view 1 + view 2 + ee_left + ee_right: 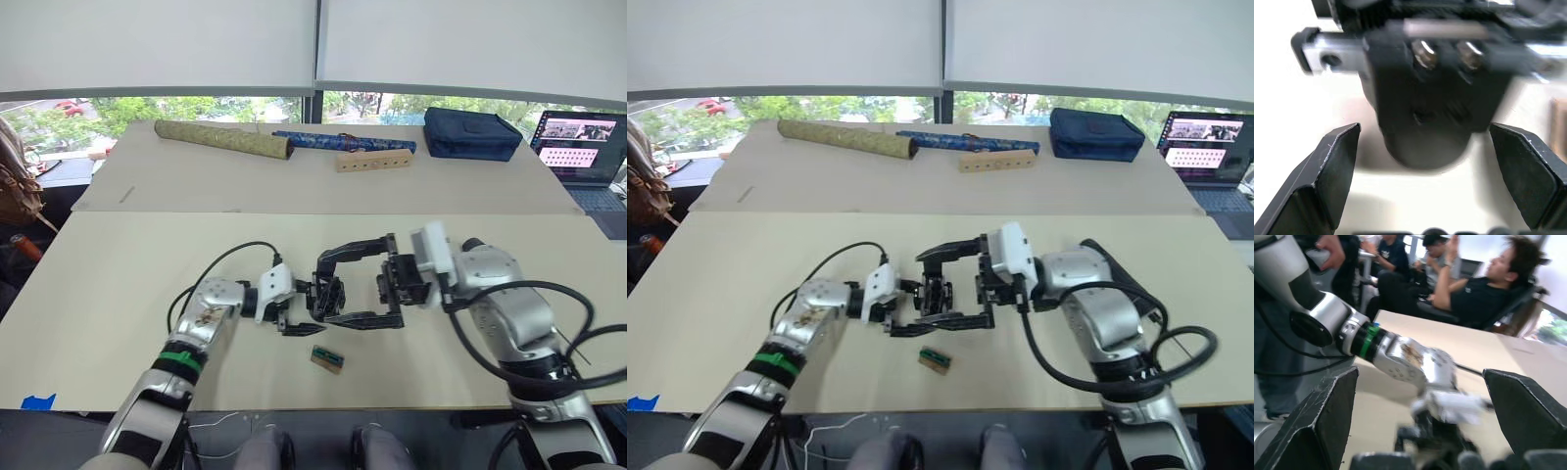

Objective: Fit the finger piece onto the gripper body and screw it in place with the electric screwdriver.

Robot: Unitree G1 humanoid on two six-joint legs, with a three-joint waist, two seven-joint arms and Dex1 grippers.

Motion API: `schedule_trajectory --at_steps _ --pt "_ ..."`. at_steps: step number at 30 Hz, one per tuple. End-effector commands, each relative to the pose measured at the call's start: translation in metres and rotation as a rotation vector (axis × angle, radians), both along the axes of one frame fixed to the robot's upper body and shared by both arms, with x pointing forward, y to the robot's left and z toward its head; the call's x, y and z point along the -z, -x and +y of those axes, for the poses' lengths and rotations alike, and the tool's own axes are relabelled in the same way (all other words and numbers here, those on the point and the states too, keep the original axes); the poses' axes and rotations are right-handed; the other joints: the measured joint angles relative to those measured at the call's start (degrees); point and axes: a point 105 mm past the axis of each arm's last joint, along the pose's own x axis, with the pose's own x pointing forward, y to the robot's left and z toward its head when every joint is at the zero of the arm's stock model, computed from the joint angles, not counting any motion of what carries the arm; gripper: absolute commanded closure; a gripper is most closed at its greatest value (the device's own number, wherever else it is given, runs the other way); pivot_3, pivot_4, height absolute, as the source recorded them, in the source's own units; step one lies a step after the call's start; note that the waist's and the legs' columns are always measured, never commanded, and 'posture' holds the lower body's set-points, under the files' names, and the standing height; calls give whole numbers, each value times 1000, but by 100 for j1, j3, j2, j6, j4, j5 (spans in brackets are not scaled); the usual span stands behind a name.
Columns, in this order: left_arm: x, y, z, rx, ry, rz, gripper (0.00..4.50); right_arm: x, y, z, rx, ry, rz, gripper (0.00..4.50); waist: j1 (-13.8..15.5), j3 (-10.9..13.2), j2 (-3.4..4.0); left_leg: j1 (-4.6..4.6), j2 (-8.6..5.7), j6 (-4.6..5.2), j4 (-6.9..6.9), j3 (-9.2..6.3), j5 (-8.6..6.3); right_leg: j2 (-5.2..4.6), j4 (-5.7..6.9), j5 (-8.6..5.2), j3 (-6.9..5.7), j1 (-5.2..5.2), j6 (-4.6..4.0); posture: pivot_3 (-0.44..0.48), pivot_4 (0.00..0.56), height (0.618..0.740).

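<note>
With both sets of jaws spread wide and empty around the gripper body (331, 294) lying mid-table, the left gripper (294, 323) and right gripper (338, 286) ought, I'd say, to close squarely on its flat sides before lifting.

Gripper body (331, 294): black blocky mechanism with two silver screws, resting on the worktop (118, 294), just behind the tan-and-green block (327, 358).
</note>
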Motion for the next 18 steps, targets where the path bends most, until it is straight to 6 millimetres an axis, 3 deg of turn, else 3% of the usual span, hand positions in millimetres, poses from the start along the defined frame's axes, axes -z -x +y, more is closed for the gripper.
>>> schedule_trajectory --at_steps 1,7,10,15,18 --pt "-12 13 31 -42 63 32 65 -19 5 -31 154 -42 -14 0 -11 2 2 -2 1 -1 0 1 0 0 -5 0 -2 -2 -1 0 150 740" --pt "-47 34 63 -77 142 -8 65 -13 14 -97 531 -43 -16 0 110 17 6 -13 -2 6 -4 -1 -8 -15 -52 -1 -12 2 -2 0 150 740" --pt "-67 42 73 -111 179 -41 65 -1 28 -146 802 -38 -27 0 193 20 9 -15 -16 16 -3 -2 -14 -31 -59 0 -15 9 0 0 150 740" --pt "-94 41 74 -154 233 -76 65 26 64 -212 1127 18 -13 0 242 24 15 -2 -29 22 -1 3 -18 -36 -61 2 -8 24 13 0 150 740" --pt "-105 42 72 -146 265 -90 65 35 85 -230 1224 8 9 0 239 25 18 6 -27 22 -2 5 -17 -27 -60 0 0 29 16 0 150 740"
